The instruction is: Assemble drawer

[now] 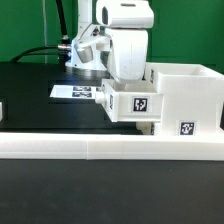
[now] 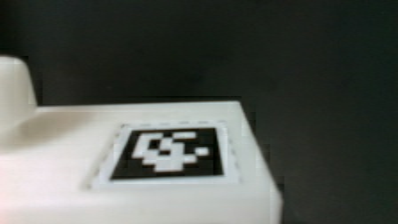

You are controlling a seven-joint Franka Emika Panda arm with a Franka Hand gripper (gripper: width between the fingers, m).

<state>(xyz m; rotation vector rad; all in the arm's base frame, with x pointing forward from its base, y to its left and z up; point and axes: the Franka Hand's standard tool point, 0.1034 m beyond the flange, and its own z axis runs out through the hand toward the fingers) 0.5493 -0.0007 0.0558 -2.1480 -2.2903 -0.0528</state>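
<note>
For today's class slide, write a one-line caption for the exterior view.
Franka gripper lowered over a small white tagged tray beside the drawer housing, white rail in front.

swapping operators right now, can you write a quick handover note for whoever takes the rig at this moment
Gripper: down over a small tray; its fingertips are hidden in both views, so open or shut cannot be told.
Things: the tall housing stands at the exterior view's right, behind the long low rail. The tray sits at the housing's open side, partly in. The marker board lies flat on the table behind. The wrist view shows only a white tagged face, blurred.
Done: tray brought to the housing and apparently started in.
Left: seat it fully; the other tray in view, below it, is already closed.
</note>
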